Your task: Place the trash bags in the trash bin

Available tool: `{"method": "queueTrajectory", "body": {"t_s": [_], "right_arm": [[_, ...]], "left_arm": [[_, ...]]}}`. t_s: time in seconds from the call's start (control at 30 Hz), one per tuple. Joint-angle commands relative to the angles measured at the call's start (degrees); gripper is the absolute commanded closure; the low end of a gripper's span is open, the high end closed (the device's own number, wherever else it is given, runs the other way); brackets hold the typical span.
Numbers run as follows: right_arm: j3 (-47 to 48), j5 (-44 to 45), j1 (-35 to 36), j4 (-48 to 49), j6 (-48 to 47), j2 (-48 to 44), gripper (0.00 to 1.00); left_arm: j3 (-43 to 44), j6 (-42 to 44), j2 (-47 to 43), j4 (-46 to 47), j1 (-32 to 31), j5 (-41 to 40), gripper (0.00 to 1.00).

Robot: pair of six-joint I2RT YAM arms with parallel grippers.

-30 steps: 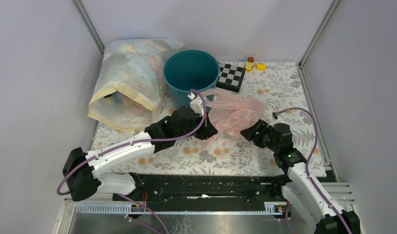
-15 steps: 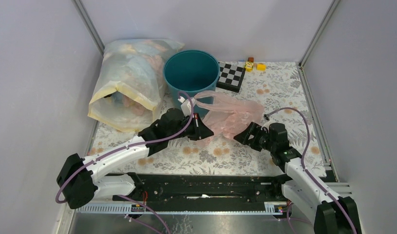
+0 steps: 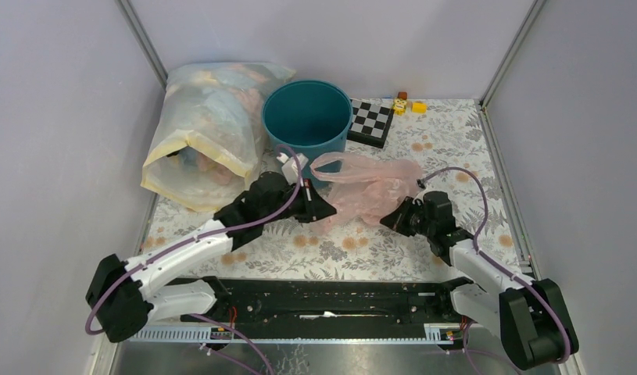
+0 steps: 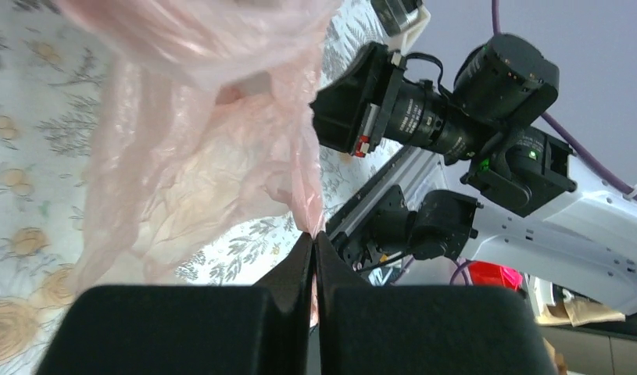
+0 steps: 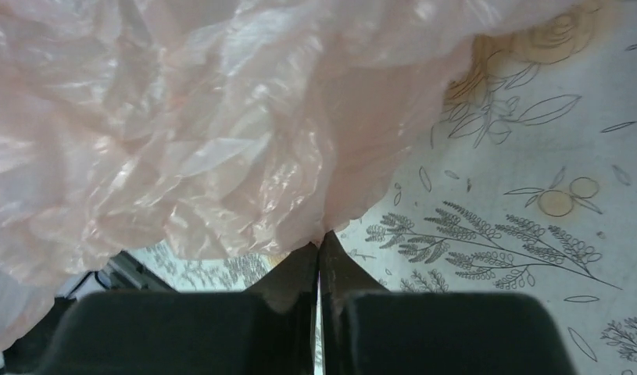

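Note:
A pale pink trash bag (image 3: 362,187) hangs crumpled over the flowered table just in front of the teal trash bin (image 3: 307,116), which stands upright and open. My left gripper (image 3: 329,212) is at the bag's near left corner, shut on a pinch of the pink film (image 4: 221,148). From the right, my right gripper (image 3: 391,219) meets the bag's near right edge and is shut on the film (image 5: 221,148) there. The bag hangs loosely between the two grippers, its handle loop toward the bin.
A large clear sack (image 3: 209,133) stuffed with bags leans against the bin's left side. A checkerboard (image 3: 372,121) and small yellow and orange blocks (image 3: 405,103) sit at the back right. Walls close in on both sides, and a black rail (image 3: 323,301) runs along the near edge.
My right gripper moved left to the bag's edge and closed on it. My left gripper moved slightly left, still shut on the bag's corner.

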Motion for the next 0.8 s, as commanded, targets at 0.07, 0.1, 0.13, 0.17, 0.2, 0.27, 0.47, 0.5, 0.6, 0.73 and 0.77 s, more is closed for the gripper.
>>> {"method": "queueTrajectory", "body": {"t_s": [0.07, 0.1, 0.13, 0.17, 0.2, 0.27, 0.47, 0.5, 0.6, 0.73, 0.77], "right_arm": [[5.97, 17.33, 0.31, -16.20, -1.56, -5.51, 1.00], [6.85, 20.26, 0.31, -19.98, -1.64, -6.65, 1.00], [7.78, 24.67, 0.31, -23.22, -1.79, -7.53, 1.00], [8.69, 27.64, 0.30, -26.61, -1.82, -8.36, 1.00], [9.78, 30.47, 0.23, -29.75, -1.45, -8.98, 1.00], [11.22, 33.96, 0.29, -34.65, 0.97, -9.87, 1.00], [16.74, 46.00, 0.29, -46.24, 8.62, -9.71, 1.00], [17.32, 45.00, 0.29, -46.35, 7.70, -9.72, 1.00], [18.94, 40.90, 0.28, -46.16, 4.33, -10.44, 0.98], [20.26, 33.02, 0.29, -43.64, -1.57, -12.91, 0.83], [20.77, 32.38, 0.29, -44.09, -1.99, -13.86, 0.67]], "left_arm": [[1.23, 5.60, -10.14, -11.08, 7.07, -5.37, 1.00], [1.47, 6.41, -11.24, -12.89, 8.23, -6.35, 1.00], [1.47, 7.16, -12.25, -14.59, 9.42, -6.96, 1.00], [1.45, 7.85, -12.91, -15.79, 10.44, -7.47, 1.00], [1.38, 8.47, -13.23, -16.95, 11.22, -7.95, 1.00], [0.80, 9.32, -13.65, -18.43, 12.33, -8.77, 1.00], [-2.55, 10.00, -17.75, -20.71, 14.61, -11.01, 1.00], [-3.01, 10.01, -18.54, -20.60, 14.67, -10.47, 1.00], [-4.42, 10.23, -19.29, -18.84, 14.68, -5.27, 1.00], [-6.63, 10.45, -17.73, -16.22, 14.68, 2.41, 1.00], [-7.25, 10.45, -17.46, -15.86, 14.68, 3.26, 1.00]]}}
